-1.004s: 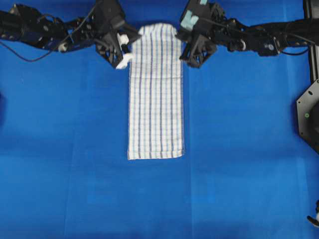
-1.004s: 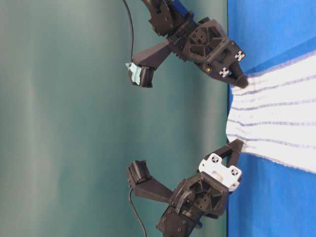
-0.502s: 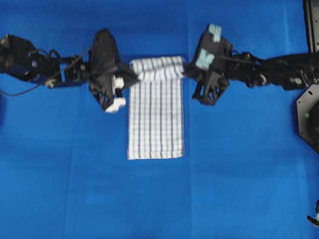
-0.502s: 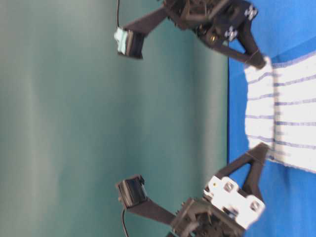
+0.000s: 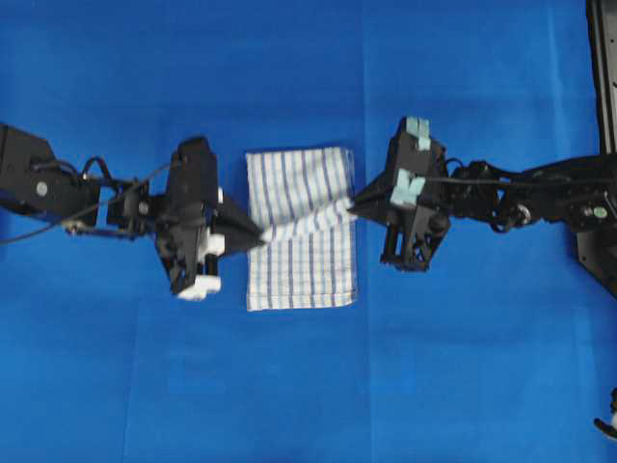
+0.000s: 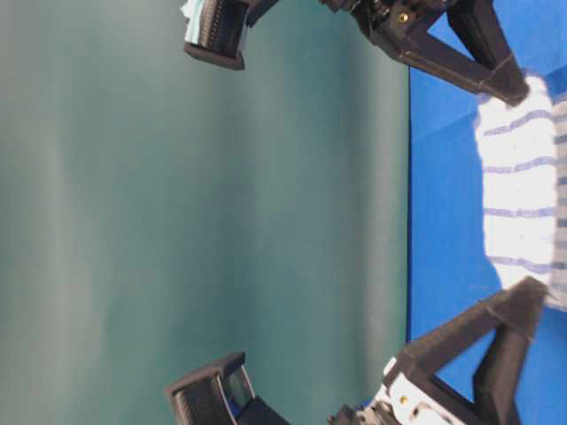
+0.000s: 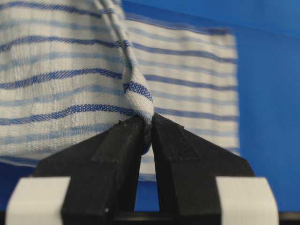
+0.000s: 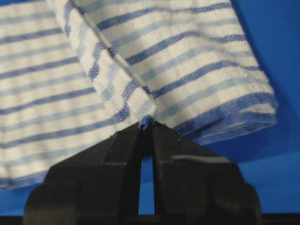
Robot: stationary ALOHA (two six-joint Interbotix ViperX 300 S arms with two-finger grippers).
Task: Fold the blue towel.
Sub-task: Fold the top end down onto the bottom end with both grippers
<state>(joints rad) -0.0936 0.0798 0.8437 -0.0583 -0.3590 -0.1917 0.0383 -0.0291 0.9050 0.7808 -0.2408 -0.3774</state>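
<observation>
The blue towel (image 5: 299, 193) is a white cloth with thin blue stripes, lying in the middle of the blue table covering (image 5: 308, 386). Its far end is lifted and carried over the near part. My left gripper (image 5: 258, 234) is shut on the towel's left corner (image 7: 139, 96). My right gripper (image 5: 353, 204) is shut on the right corner (image 8: 146, 121). The held edge hangs between them above the lower layer (image 5: 301, 280). In the table-level view the lifted edge (image 6: 523, 177) spans between the two sets of fingers.
The blue table covering lies all around the towel. A black mount (image 5: 600, 222) stands at the right edge. The left arm (image 5: 58, 188) reaches in from the left, the right arm (image 5: 521, 193) from the right.
Both grippers have moved toward the near end of the table, carrying the towel's far edge with them. The towel's far end has folded over, so the visible cloth is shorter.
</observation>
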